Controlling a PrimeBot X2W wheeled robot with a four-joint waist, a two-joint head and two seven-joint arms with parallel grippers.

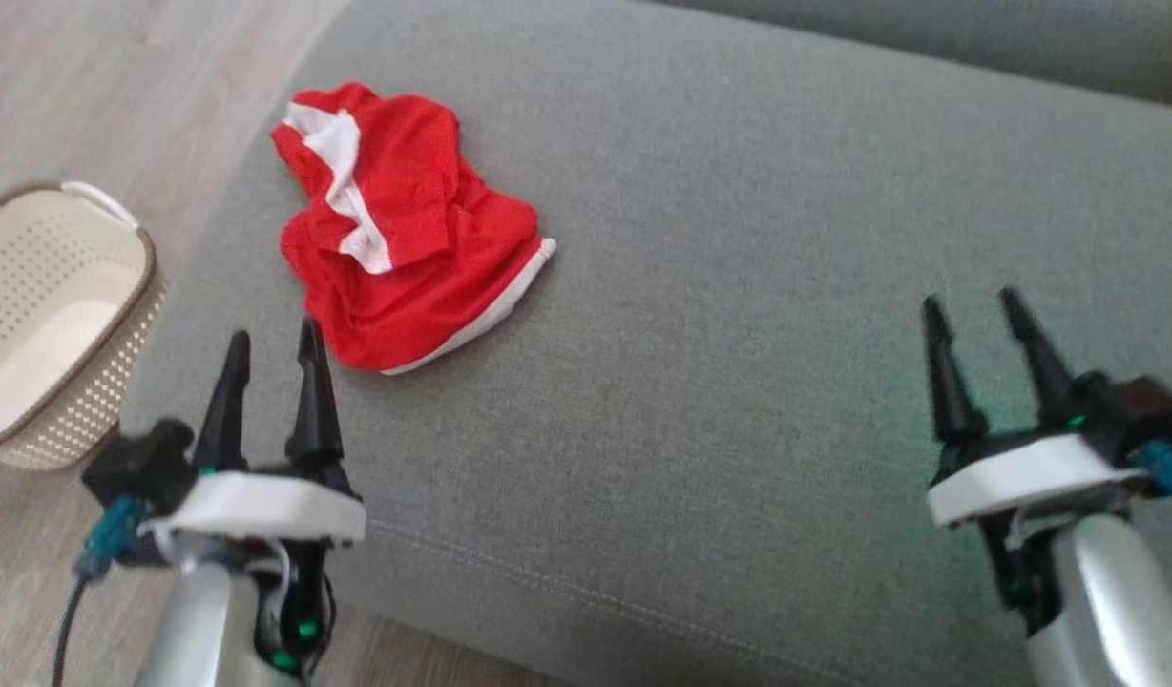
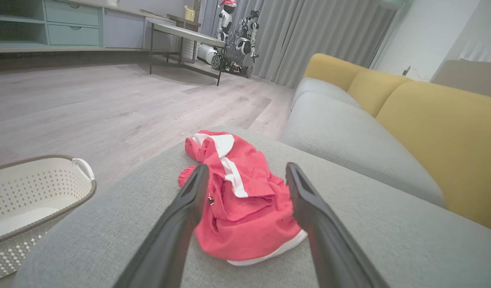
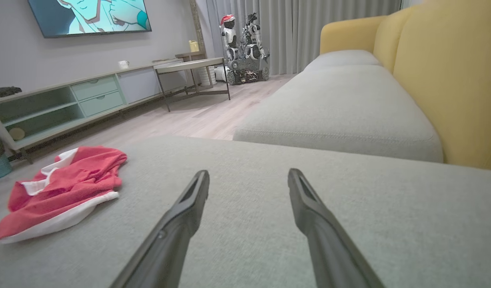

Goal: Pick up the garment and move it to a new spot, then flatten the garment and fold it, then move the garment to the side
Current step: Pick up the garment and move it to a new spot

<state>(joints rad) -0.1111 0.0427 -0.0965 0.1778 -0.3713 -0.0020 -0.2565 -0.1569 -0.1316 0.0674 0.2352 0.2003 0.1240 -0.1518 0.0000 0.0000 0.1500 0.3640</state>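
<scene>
Red-and-white garment [image 1: 405,234] crumpled on grey sofa cushion [image 1: 739,286] near its left end, just ahead of left gripper [image 1: 273,348]; right gripper [image 1: 973,315] well apart; both spread wide, empty

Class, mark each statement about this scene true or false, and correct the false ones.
1. The red garment lies crumpled on the grey cushion. True.
2. The left gripper holds the garment. False: its fingers are open with nothing between them, close to the garment's near edge.
3. The basket stands on the floor, to the left of the cushion. True.
4. The right gripper is nearer the garment than the left one. False: it is open over bare cushion far to the right, and the left gripper is the nearer one.
</scene>
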